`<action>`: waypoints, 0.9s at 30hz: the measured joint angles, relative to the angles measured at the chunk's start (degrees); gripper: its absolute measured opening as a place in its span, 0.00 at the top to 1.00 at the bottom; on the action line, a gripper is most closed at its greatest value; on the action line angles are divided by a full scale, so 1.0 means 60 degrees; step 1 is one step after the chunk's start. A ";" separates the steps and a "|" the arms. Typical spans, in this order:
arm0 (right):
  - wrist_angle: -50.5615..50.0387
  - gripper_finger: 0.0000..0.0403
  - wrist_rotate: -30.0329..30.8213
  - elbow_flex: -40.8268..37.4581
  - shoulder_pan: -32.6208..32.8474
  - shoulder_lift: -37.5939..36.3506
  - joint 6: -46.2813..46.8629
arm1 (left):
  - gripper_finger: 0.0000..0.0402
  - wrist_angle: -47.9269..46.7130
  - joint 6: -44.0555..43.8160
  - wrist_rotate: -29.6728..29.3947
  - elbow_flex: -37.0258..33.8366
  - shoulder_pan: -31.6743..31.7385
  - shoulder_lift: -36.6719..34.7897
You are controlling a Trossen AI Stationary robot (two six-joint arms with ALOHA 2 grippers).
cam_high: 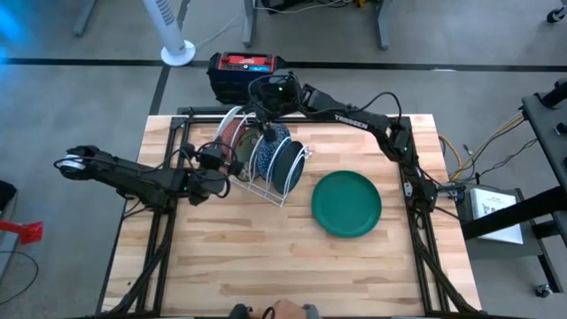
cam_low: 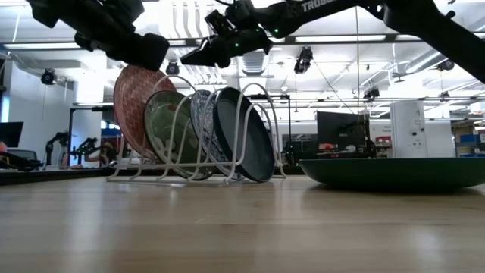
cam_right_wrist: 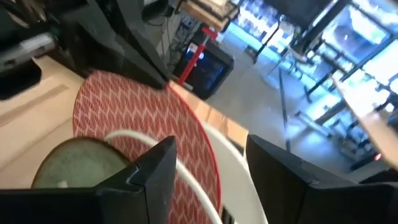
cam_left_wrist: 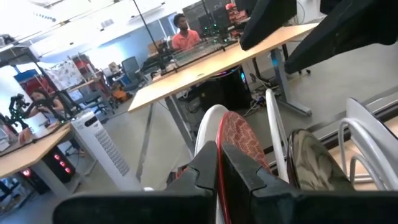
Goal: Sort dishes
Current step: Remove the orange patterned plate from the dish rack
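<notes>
Left pincer (cam_left_wrist: 219, 163): I have it clamped on the red plate's (cam_left_wrist: 244, 142) rim, steadying it in the rack (cam_high: 266, 182), centre-left of high view.
Right pincer (cam_right_wrist: 208, 165): fingers apart above the rack, ready to take a plate.
Green plate (cam_high: 346, 204): flat on the counter (cam_high: 266, 257), right of centre.

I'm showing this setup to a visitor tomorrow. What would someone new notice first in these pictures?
Probably the white wire rack near the table's far edge, with plates standing on edge in it, the red-pink patterned plate at one end. Both arms crowd it: the left end effector is shut on that plate's rim, while the right end effector hangs open above the rack. Apart from them, a dark green plate lies flat on the table's right side.
</notes>
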 joint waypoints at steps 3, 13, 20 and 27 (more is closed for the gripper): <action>0.0473 0.55 -0.0007 -0.0196 0.0079 0.0000 -0.0067 | 1.00 -0.0003 0.0000 0.0044 0.0000 -0.0001 0.0066; 0.0660 0.56 -0.0072 -0.0374 0.0207 0.0011 0.0328 | 1.00 -0.0004 0.0863 0.0092 0.0607 -0.0062 0.0505; 0.0676 0.57 -0.0080 -0.0385 0.0487 0.0011 0.0345 | 1.00 -0.0021 0.1483 0.0088 0.1109 -0.0096 0.0990; 0.0728 0.57 0.0007 -0.0410 0.0472 0.0085 0.0348 | 1.00 -0.0013 0.1991 -0.0092 0.1533 -0.0248 0.1221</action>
